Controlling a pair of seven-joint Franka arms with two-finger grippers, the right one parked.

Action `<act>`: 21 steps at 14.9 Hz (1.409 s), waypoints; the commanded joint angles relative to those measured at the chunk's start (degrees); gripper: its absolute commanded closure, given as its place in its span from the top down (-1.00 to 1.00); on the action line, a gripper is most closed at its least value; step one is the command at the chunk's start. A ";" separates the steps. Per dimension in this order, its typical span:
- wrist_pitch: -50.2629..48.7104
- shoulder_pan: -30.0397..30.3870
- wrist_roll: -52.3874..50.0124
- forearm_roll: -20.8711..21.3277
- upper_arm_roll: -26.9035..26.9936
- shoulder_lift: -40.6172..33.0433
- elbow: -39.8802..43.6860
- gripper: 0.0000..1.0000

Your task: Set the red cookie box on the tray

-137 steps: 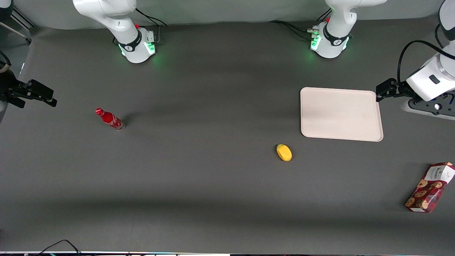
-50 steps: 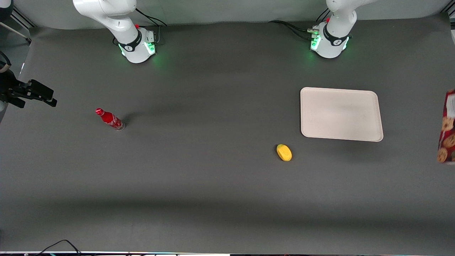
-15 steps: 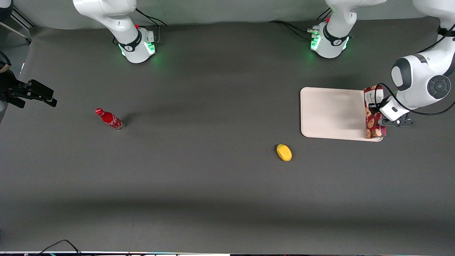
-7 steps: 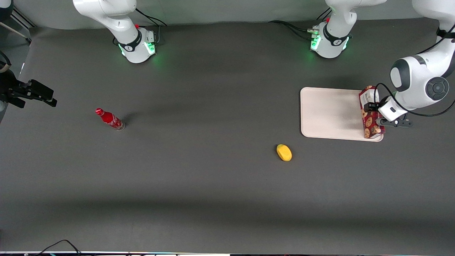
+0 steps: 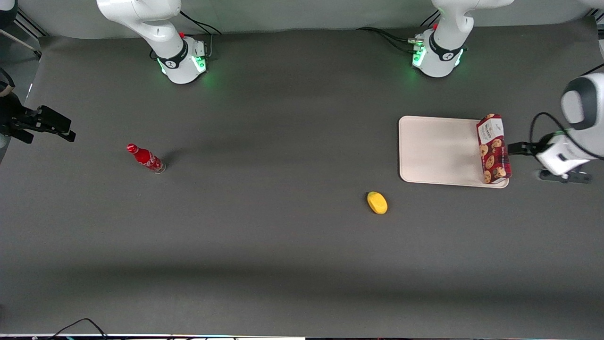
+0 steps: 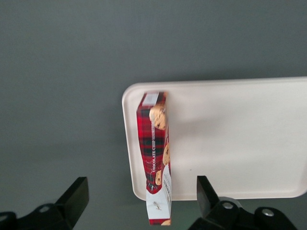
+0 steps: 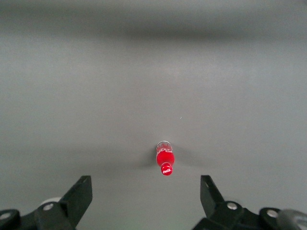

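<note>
**On the tray's edge: the cookie box**

On the cream tray (image 5: 439, 151) the red cookie box (image 5: 493, 148) stands on its long thin side, along the rim at the working arm's end. Its side reads "CHOCOLATE CHIP". Just beside it, off the tray, the gripper (image 5: 519, 163) hangs wide open, holding nothing. A yellow lemon (image 5: 377, 202) and a red bottle (image 5: 146, 158) sit on the dark gray table (image 5: 283, 245).

Printed glossy cardboard on the red cookie box (image 5: 493, 148), smooth matt cream plastic on the tray (image 5: 439, 151), matt dark grey covering on the desk (image 5: 283, 255), matt black plastic on the gripper (image 6: 139, 203), parted wide just beside the box.
</note>
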 commanded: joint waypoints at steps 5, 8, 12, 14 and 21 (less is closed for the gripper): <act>-11.66 -0.13 -7.88 -0.07 -11.01 -1.82 18.19 1.00; -15.42 3.38 -7.79 -1.65 -16.20 -7.25 18.72 1.00; -18.95 4.09 -8.23 -5.88 -17.09 -10.79 18.36 1.00; -18.61 5.31 -8.67 -5.53 -19.28 -10.27 18.63 1.00; -17.02 5.32 -9.46 -5.35 -19.82 -7.72 19.42 1.00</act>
